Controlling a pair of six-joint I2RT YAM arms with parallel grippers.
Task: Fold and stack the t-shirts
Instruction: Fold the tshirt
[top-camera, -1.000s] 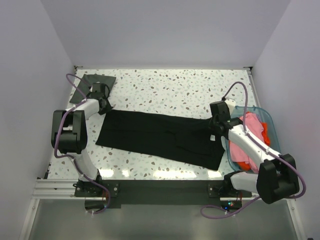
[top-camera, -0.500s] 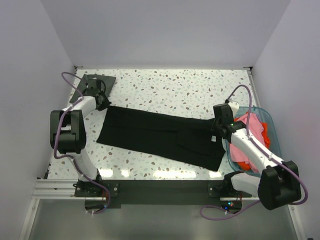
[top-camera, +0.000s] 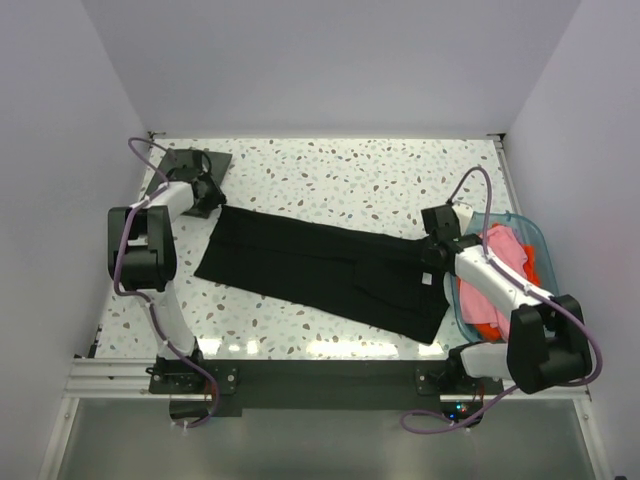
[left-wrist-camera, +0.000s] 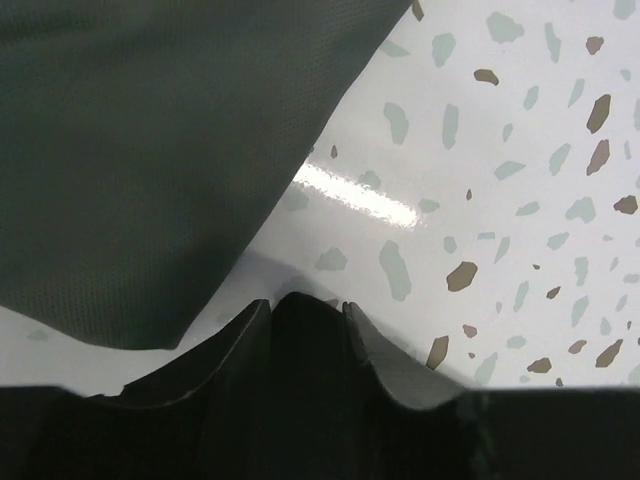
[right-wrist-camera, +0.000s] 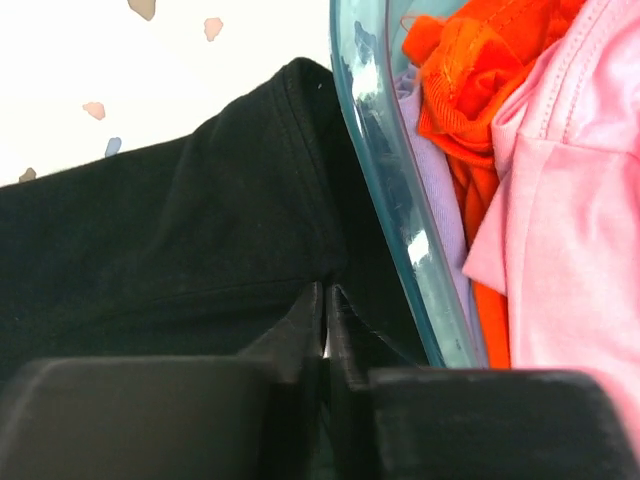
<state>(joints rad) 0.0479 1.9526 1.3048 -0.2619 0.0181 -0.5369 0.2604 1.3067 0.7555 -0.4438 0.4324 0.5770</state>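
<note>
Top external view: a speckled white table (top-camera: 360, 170) carries a black shirt (top-camera: 320, 270) spread flat as a long band, slanting from far left to near right. At the right edge stands a clear teal bin (top-camera: 530, 232) holding a pink shirt (top-camera: 505, 255) over an orange shirt (top-camera: 485, 328). A grey shirt (top-camera: 185, 170), folded square, lies in the far left corner.

The left gripper (top-camera: 207, 195) sits at the black shirt's far left corner, just beside the grey shirt. In its wrist view the fingers (left-wrist-camera: 250, 335) stand slightly apart with black cloth in the gap. Whether they grip it I cannot tell.

The right gripper (top-camera: 430, 265) is at the black shirt's right end, against the bin wall (right-wrist-camera: 395, 200). Its fingers (right-wrist-camera: 300, 320) are pressed together on the shirt's edge.
</note>
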